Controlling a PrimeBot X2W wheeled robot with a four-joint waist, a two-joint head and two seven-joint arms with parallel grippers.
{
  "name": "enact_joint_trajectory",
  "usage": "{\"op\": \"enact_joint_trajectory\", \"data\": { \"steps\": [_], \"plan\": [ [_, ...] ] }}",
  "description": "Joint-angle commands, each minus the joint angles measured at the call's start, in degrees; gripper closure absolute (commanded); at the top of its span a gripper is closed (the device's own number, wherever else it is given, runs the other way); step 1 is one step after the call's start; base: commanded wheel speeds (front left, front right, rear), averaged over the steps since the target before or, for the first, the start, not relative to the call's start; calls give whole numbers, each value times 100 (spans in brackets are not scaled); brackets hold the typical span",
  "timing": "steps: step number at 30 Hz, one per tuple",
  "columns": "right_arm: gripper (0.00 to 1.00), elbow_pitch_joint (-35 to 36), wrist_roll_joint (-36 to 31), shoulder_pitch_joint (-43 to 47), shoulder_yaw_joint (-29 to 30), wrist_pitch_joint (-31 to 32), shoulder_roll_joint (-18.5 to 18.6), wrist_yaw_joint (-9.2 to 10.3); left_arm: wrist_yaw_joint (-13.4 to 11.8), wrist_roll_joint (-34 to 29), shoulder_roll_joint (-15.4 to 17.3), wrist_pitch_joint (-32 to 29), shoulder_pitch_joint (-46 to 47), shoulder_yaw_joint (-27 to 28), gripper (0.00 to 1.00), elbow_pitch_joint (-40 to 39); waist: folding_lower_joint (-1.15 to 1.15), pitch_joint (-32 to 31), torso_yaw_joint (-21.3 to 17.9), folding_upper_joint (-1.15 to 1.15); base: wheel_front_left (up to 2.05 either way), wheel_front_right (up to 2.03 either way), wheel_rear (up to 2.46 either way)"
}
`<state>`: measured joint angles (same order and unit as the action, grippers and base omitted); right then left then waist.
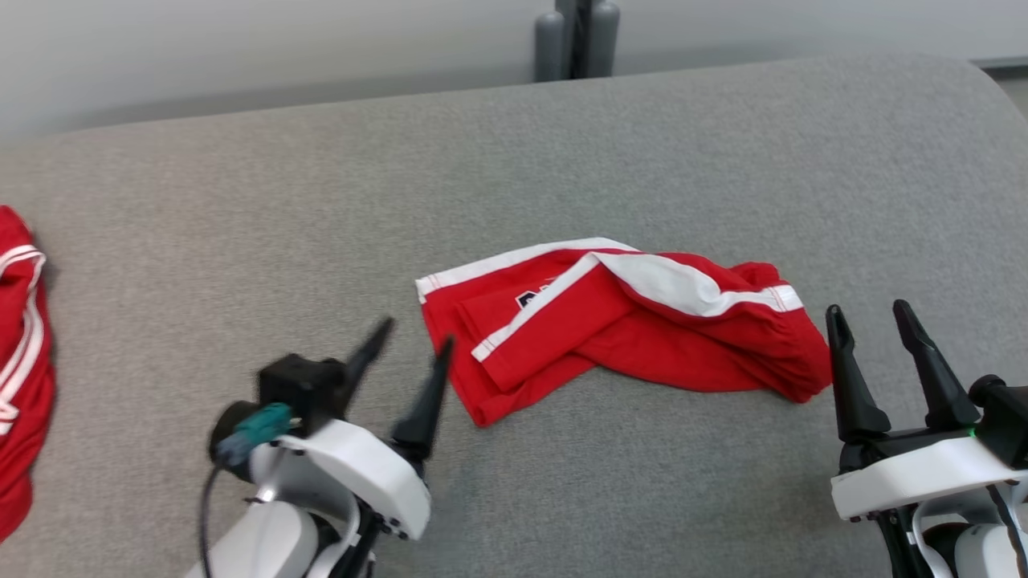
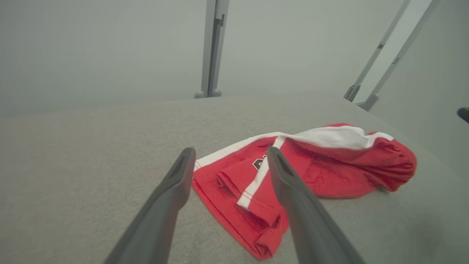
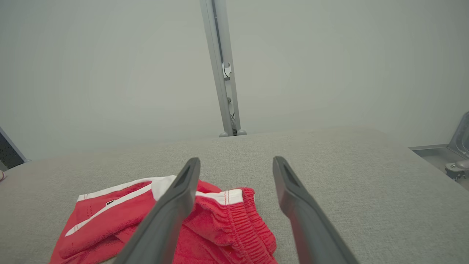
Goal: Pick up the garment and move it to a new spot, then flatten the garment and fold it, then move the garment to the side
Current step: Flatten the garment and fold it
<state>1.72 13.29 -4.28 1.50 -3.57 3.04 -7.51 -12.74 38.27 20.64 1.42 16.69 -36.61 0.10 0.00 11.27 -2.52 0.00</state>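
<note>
Two grippers, head view: L gripper [image 1: 418, 331] & R gripper [image 1: 868, 307] are seen w/ fingers spread, nothing held.
Garment, head view: red garment [image 1: 618, 329] w/ white trim is crumpled on grey cushion [image 1: 562, 160] between both finger pairs, each pair's tips just beside one end.
Red cloth [image 1: 20, 361]: seen well left of L fingers.
L wrist view: fingers apart; garment [image 2: 329, 168] is seen between & past tips, mostly beyond view-right finger.
R wrist view: fingers apart; garment [image 3: 220, 223] is partly hidden by view-left finger.
</note>
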Motion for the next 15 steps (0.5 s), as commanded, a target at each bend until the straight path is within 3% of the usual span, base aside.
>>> {"op": "enact_joint_trajectory", "data": {
  "steps": [1,8,15],
  "plan": [
    [0,-23,45,-56,-5,-44,11,4,79,25,4,-74,127,-44,0,83,0,116,-122,0,0,0,0],
    [0,-182,130,-195,-203,-158,10,4,558,433,-239,-623,501,-257,0,869,0,416,-406,0,0,0,0],
    [0,-353,193,-271,-259,-269,4,4,809,676,-298,-644,762,-143,0,1476,0,556,-548,0,0,0,0]
  ]
}}
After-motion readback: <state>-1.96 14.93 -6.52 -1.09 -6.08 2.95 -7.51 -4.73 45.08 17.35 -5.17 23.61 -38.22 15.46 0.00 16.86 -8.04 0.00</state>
